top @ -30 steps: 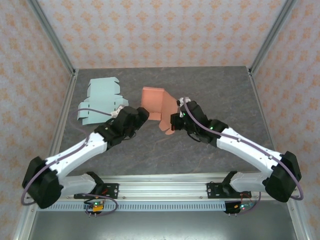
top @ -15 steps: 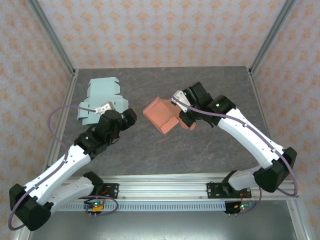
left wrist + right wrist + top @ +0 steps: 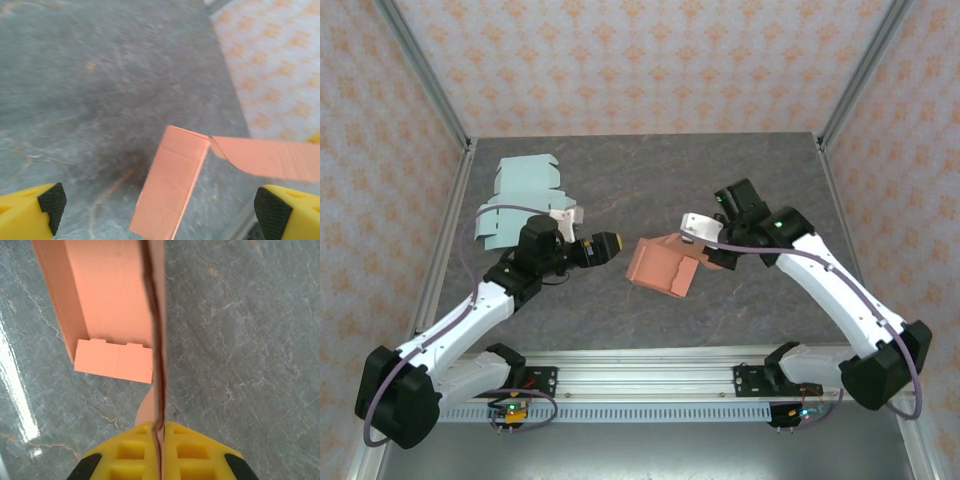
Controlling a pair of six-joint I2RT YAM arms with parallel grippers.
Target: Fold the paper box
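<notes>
Nearest the camera, the metal rail (image 3: 650, 382) carries both arm bases, and nothing on it has a label big enough to read.

Moving up the table (image 3: 740, 170), the left fingers (image 3: 603, 243) are spread wide apart with nothing between them. They point at the orange paper box (image 3: 660, 265) from just beside its left edge, not touching it as far as the top view shows. In the left wrist view, a folded panel of the box sits right ahead, between the 2 black pads.

The right fingers (image 3: 145, 445) are pressed together, pinching a thin upright panel on the right side of the box. The box sits mid-table between the 2 arms, maybe lifted a bit, though that's hard to call.

Progress looks like roughly the middle of the job. Several walls are creased up and a tabbed end flap is bent in, but the shape is open and lopsided. Some of the closing flaps still look undone.

Further back on the left, a pale blue blank (image 3: 520, 200) lies flat and unfolded.

The walls (image 3: 640, 60) have an orange pattern. No brand, print or writing shows on either sheet.
</notes>
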